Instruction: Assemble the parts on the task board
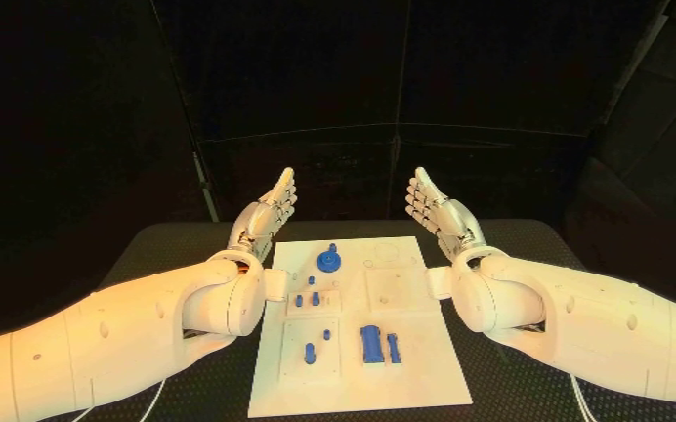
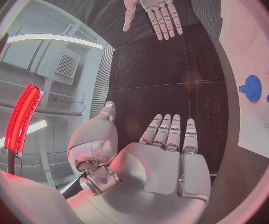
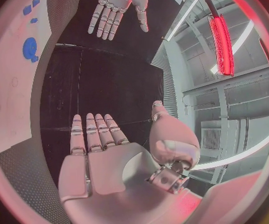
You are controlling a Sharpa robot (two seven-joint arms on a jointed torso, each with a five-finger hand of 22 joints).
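Observation:
The white task board [image 1: 423, 383] lies in the middle of the black table. On it I see a blue gear [image 1: 330, 262] at the far end, small blue pegs [image 1: 308, 298] in the middle, and a blue block [image 1: 372, 344] with a slim piece [image 1: 393, 348] beside it near the front. My left hand [image 1: 268, 209] is raised beside the board's far left corner, fingers straight and apart, holding nothing. My right hand [image 1: 439, 210] mirrors it at the far right corner, also flat and empty. The gear [image 2: 253, 88] and the right hand [image 2: 154, 9] appear in the left wrist view; the gear [image 3: 30, 49] and left hand [image 3: 117, 7] in the right wrist view.
The black table [image 1: 169, 246] extends on both sides of the board. A dark backdrop stands behind the table. Both white forearms [image 1: 127, 329] reach in at an angle to the board's long edges.

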